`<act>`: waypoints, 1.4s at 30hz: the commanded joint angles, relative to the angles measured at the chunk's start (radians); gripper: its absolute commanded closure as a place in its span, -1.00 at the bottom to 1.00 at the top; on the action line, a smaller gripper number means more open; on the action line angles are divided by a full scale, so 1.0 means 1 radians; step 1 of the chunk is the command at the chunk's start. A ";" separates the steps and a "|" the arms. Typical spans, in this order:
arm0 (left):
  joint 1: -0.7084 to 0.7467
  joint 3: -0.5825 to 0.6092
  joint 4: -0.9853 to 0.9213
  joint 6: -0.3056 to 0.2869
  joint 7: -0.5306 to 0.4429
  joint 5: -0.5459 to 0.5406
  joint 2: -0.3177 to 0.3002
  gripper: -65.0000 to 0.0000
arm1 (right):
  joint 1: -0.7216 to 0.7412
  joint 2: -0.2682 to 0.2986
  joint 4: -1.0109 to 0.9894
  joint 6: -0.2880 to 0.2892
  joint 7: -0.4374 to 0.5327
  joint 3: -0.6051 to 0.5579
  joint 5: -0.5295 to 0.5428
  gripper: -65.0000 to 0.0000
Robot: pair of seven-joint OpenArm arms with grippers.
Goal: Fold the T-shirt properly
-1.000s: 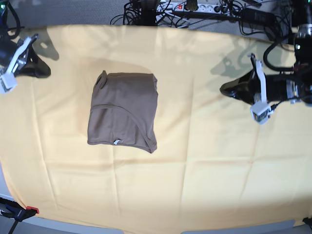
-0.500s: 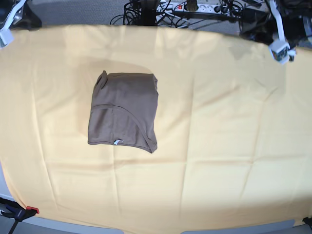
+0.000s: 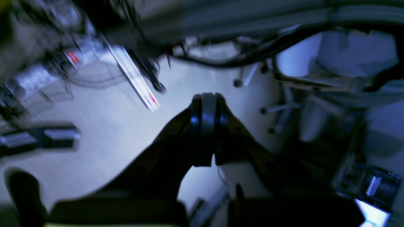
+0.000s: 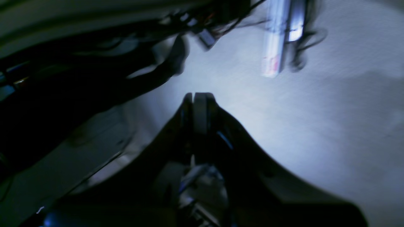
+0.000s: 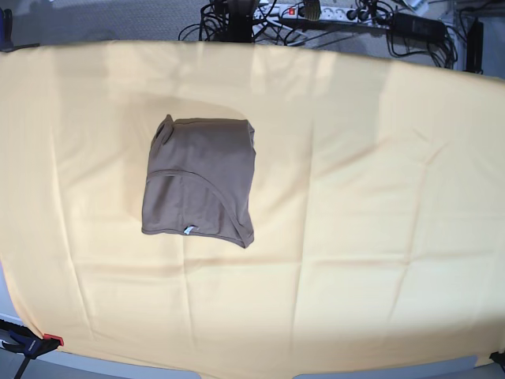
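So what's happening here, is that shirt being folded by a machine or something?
Nothing is touching the T-shirt right now. It lies folded into a compact bundle on the pale yellow cloth covering the table, its small white tag at the near edge. Both robot arms are out of the overhead view; their wrist cameras show the left gripper and right gripper with fingers shut, empty, pointing at the floor and cables.

The folded T-shirt lies flat on the yellow cloth, white tag at its near edge.
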 commanded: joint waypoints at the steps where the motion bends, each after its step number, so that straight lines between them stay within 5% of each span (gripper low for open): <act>1: 0.013 0.024 -0.025 -0.004 -0.028 0.015 -0.004 1.00 | 0.004 0.010 -0.024 0.000 0.039 -0.025 -0.037 1.00; 10: -0.230 0.283 -0.427 0.003 -0.267 0.301 -0.003 1.00 | 0.265 0.012 -0.410 0.000 0.346 -0.299 -0.459 1.00; 20: -0.616 0.496 -0.991 0.088 -0.648 0.692 -0.003 1.00 | 0.558 0.009 -0.827 0.000 0.866 -0.586 -0.933 1.00; 25: -0.748 0.565 -1.283 0.089 -0.948 0.823 0.015 1.00 | 0.645 -0.021 -0.980 -0.224 1.124 -0.693 -1.169 1.00; 31: -0.867 0.569 -1.511 0.100 -1.209 1.014 0.111 1.00 | 0.721 -0.105 -1.046 -0.358 1.191 -0.727 -1.324 1.00; 34: -0.877 0.569 -1.550 0.237 -1.305 1.098 0.167 1.00 | 0.748 -0.147 -1.072 -0.394 1.190 -0.727 -1.350 1.00; 37: -0.875 0.569 -1.549 0.347 -1.318 1.102 0.215 1.00 | 0.759 -0.170 -1.075 -0.389 1.188 -0.727 -1.360 1.00; 42: -0.874 0.573 -1.546 0.352 -1.314 1.083 0.272 1.00 | 0.756 -0.209 -1.075 -0.401 1.188 -0.727 -1.367 1.00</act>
